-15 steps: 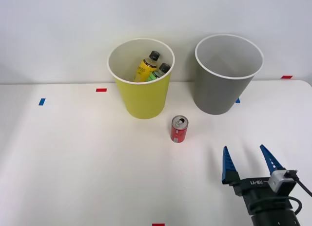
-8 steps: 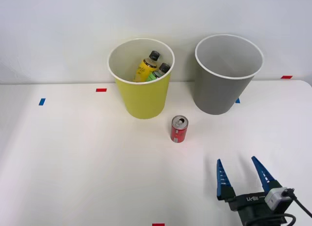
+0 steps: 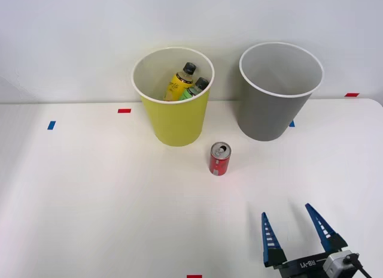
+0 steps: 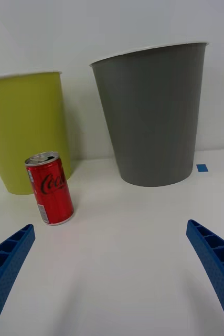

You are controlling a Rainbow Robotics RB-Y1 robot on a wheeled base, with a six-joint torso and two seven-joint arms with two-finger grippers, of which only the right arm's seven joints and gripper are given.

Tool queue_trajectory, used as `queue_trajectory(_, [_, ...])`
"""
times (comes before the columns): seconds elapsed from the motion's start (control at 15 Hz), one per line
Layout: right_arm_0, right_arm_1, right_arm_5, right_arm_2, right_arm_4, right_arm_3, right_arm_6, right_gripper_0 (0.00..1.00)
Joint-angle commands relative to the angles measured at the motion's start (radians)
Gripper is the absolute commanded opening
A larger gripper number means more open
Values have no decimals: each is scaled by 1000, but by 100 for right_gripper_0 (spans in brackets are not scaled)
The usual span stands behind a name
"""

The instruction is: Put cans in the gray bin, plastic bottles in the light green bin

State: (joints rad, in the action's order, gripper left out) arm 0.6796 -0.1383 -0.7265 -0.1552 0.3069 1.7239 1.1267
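A small red can (image 3: 219,159) (image 4: 50,188) stands upright on the white table, just in front of the two bins. The light green bin (image 3: 173,104) (image 4: 25,126) holds a yellow bottle (image 3: 179,82) and a green-labelled bottle (image 3: 195,88), both leaning inside it. To its right stands the gray bin (image 3: 276,95) (image 4: 151,113), whose inside looks bare. My right gripper (image 3: 293,226) (image 4: 112,278) is open near the table's front edge, well short of the can and to its right, with nothing between its blue fingers (image 3: 267,237).
Small red tape marks (image 3: 124,111) and blue tape marks (image 3: 51,125) dot the white table (image 3: 90,200). A white wall rises right behind the bins. The table's right edge runs close by the gripper.
My right gripper has drawn back toward the table's front edge and slightly left, staying open. The can, bottles and bins have not moved.
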Motion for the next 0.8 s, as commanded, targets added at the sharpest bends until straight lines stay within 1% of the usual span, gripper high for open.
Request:
queue_trajectory(0.07, [26, -1, -1, 6, -6, 0, 22, 100])
queue_trajectory(0.27, [71, -6, 1, 9, -51, -1, 33, 100])
queue_trajectory(0.8, [117, -6, -2, 13, -83, 0, 39, 100])
